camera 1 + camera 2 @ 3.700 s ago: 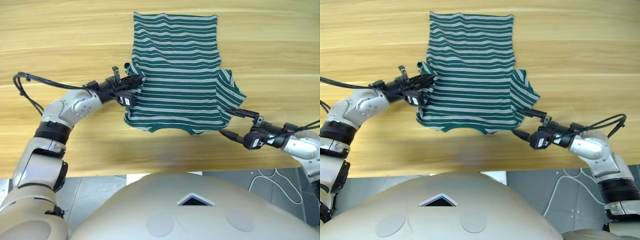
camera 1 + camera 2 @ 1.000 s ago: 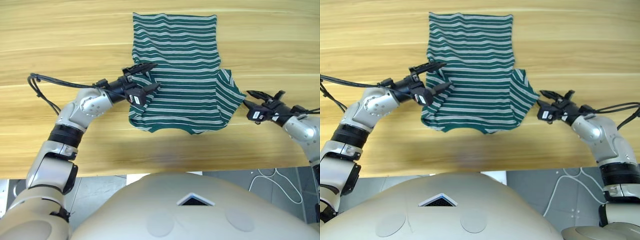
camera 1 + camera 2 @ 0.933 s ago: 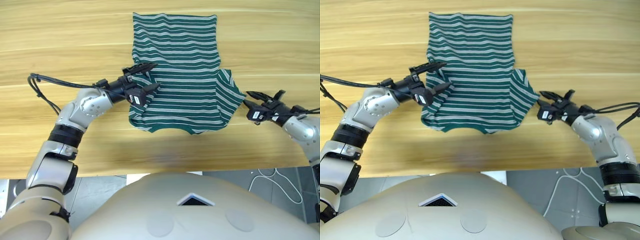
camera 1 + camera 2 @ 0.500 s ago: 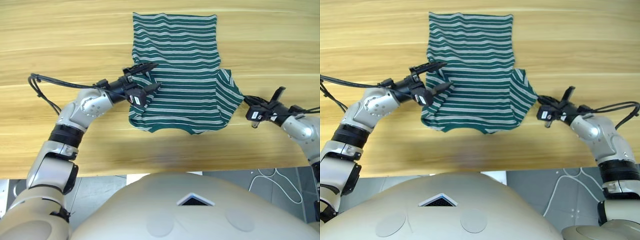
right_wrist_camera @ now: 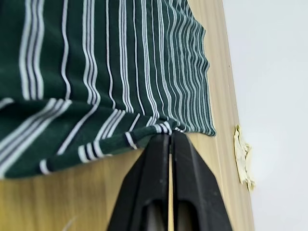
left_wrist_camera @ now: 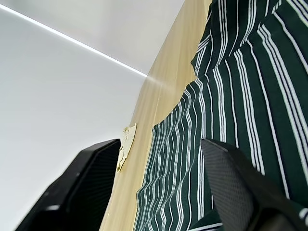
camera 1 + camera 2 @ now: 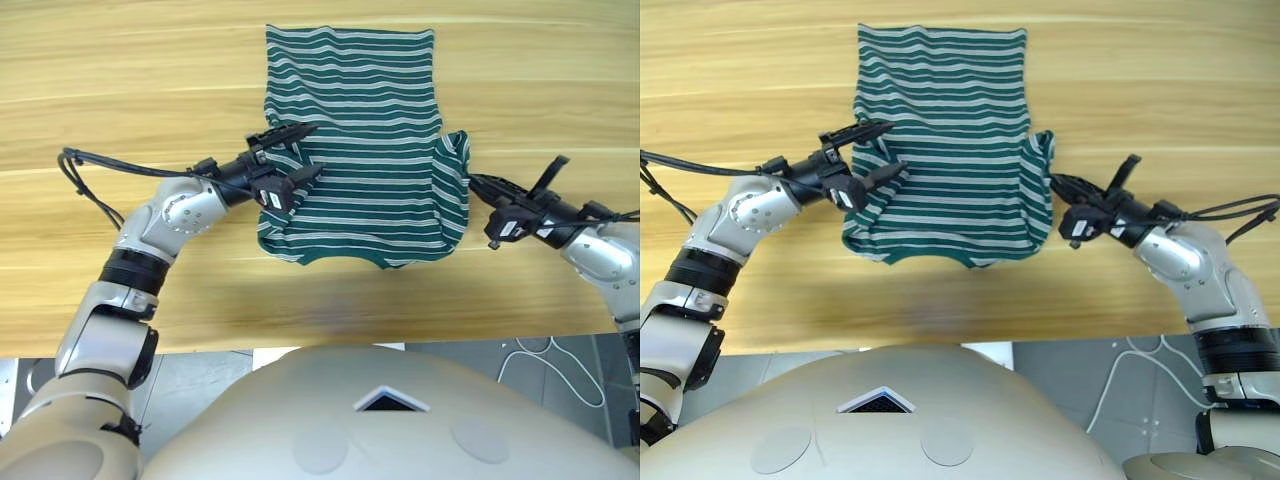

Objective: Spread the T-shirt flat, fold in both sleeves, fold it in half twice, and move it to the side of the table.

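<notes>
Cloth like this green striped T-shirt (image 7: 355,110) is soft and light, we think, so it will bend and slide, not stay stiff. It lies in the middle of the wooden table (image 7: 130,80), with the collar near us. Our right gripper (image 7: 473,181) is pinched tight on the edge of the right sleeve (image 7: 455,160), which curls up toward the body of the shirt. Our left gripper (image 7: 316,148) sits over the left side, where the left sleeve looks folded in. Its jaws are spread apart and hold nothing. We think the sleeve hem is the best place to hold, because a thin edge fits between the fingers. A fast pull may drag the whole shirt.
</notes>
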`<state>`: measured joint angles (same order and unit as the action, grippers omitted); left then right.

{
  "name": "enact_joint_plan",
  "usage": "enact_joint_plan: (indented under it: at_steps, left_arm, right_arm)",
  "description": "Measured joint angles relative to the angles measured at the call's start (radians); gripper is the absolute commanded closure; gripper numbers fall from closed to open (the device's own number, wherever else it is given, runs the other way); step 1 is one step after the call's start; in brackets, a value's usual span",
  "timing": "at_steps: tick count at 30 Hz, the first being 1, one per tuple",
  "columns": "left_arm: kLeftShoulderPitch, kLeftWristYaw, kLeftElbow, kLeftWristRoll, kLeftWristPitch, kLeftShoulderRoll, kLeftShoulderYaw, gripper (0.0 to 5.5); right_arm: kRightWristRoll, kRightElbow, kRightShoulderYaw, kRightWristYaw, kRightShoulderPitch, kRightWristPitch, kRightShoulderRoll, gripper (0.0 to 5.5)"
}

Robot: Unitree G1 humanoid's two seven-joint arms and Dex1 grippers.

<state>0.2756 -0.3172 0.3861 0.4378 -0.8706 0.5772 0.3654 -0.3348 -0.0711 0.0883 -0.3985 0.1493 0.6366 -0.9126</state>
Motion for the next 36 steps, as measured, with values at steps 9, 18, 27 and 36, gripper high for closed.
enact_joint_plan:
  at_steps: [9, 18, 27, 36]
  left_arm:
    - [0.000, 0.001, 0.000, 0.000, 0.000, -0.009, 0.000, 2.40]
    - [0.000, 0.001, 0.002, 0.004, 0.000, -0.020, 0.000, 2.40]
    - [0.000, 0.001, 0.004, 0.008, 0.000, -0.028, 0.000, 2.40]
    - [0.000, 0.001, 0.004, 0.008, 0.000, -0.030, 0.000, 2.40]
  right_arm:
    - [-0.048, 0.031, 0.104, -0.098, -0.133, -0.027, 0.069, 5.46]
    - [-0.126, 0.009, 0.166, -0.105, -0.231, -0.047, 0.145, 5.46]
    - [-0.163, -0.057, 0.228, -0.103, -0.294, -0.051, 0.214, 5.46]
    - [-0.193, -0.117, 0.278, -0.103, -0.331, -0.065, 0.269, 5.46]
